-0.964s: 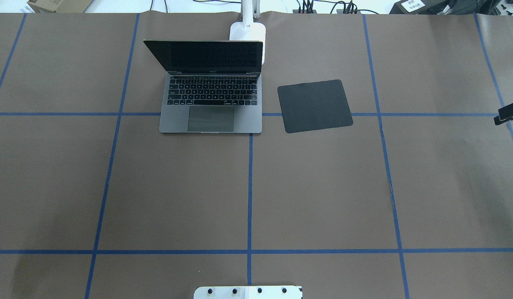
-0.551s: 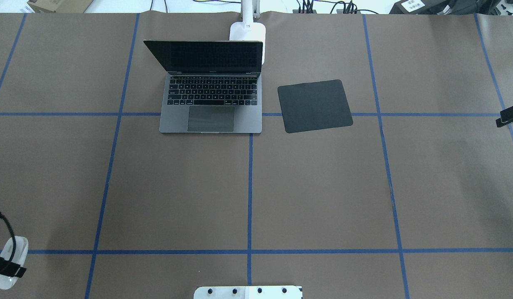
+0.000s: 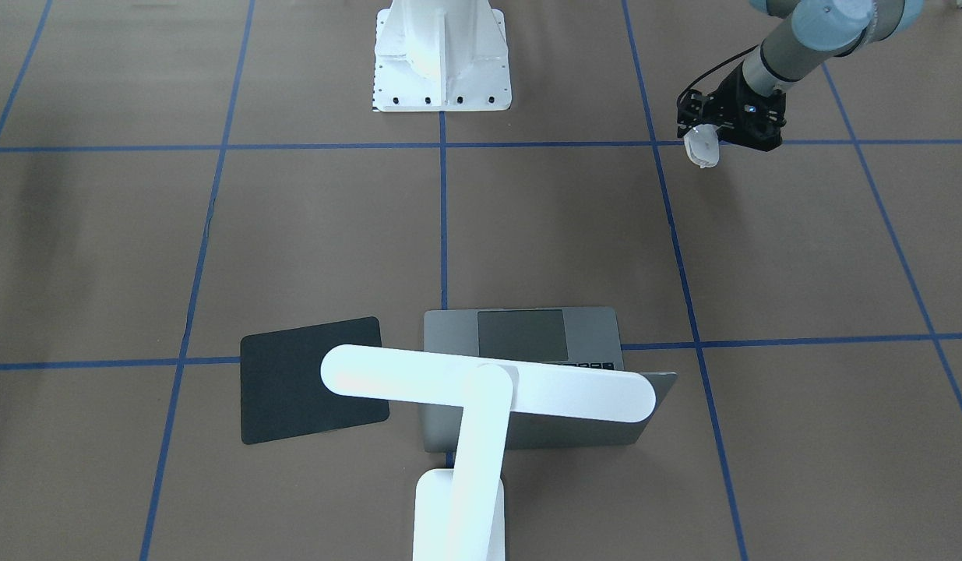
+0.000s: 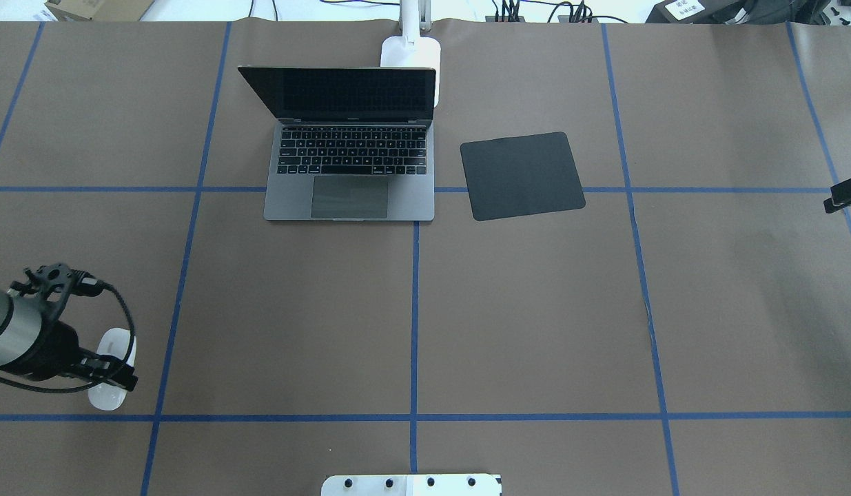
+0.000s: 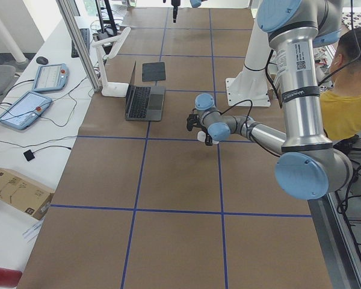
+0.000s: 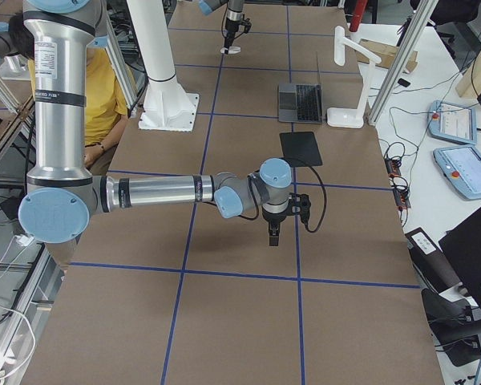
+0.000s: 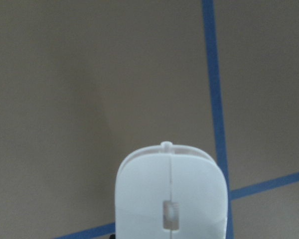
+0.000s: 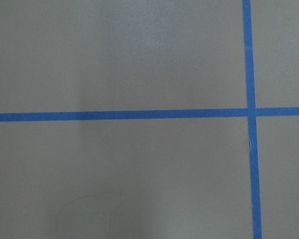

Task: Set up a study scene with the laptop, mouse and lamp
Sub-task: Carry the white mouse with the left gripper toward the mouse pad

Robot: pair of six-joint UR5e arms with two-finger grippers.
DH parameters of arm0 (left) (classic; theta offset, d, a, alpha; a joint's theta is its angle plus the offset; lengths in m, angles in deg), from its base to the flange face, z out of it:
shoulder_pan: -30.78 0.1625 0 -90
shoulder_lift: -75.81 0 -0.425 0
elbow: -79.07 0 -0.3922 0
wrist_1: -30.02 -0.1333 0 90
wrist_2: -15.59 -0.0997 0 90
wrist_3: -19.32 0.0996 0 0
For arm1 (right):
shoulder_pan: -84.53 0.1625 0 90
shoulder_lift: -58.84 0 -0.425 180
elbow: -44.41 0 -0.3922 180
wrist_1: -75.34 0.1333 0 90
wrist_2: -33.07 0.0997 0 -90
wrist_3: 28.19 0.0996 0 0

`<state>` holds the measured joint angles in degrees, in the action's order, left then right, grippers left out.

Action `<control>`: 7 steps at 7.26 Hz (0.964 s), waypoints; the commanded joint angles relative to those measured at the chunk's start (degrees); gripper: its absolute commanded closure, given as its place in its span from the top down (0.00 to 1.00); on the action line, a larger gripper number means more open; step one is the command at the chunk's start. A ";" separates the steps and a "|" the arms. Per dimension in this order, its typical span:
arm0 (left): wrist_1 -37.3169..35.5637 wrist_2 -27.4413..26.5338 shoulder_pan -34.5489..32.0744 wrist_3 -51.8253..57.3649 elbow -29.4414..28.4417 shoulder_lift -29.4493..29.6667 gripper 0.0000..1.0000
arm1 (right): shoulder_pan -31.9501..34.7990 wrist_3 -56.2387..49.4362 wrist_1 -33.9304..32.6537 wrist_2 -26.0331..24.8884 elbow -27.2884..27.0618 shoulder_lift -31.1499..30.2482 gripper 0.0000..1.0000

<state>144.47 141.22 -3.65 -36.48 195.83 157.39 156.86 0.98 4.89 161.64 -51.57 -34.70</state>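
Note:
The white mouse (image 4: 116, 343) hangs over the table's near left, and my left gripper (image 4: 114, 372) is shut on it. In the left wrist view the mouse (image 7: 170, 196) fills the lower middle, above brown paper. The grey laptop (image 4: 349, 201) stands open at the far centre. Behind it rises the white lamp (image 3: 488, 383), its bar head over the laptop's lid. Of my right gripper (image 4: 841, 196) only a black tip shows at the right edge, and whether it is open or shut cannot be told. The right wrist view holds only paper and blue tape.
A flat black mat (image 4: 521, 176) lies just right of the laptop. The white bolted pedestal (image 4: 411, 484) stands at the near centre edge. A person in a yellow shirt (image 5: 349, 102) sits behind the robot. Blue tape lines grid the brown paper.
My left arm has come in from the left edge with the mouse, moving forward and to the right. The right gripper's tip has hardly moved.

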 commanded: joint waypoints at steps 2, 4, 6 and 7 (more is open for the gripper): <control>-23.75 -0.04 -1.34 0.08 -0.74 21.87 0.00 | 0.00 0.00 0.05 -0.07 0.01 0.02 1.00; -34.43 -0.21 -1.42 -0.18 -6.69 36.82 0.00 | 0.00 0.09 -0.04 -0.07 0.09 -0.07 1.00; -34.56 -0.30 -1.34 -0.36 -14.33 44.76 0.00 | 0.00 0.18 -0.04 -0.07 0.09 -0.07 1.00; -34.12 -0.22 -1.34 -3.40 -19.16 49.59 0.00 | 0.00 0.18 -0.04 0.02 0.09 -0.07 1.00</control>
<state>110.35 140.96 -5.00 -37.51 182.39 200.94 156.86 1.12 4.87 161.58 -51.49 -34.76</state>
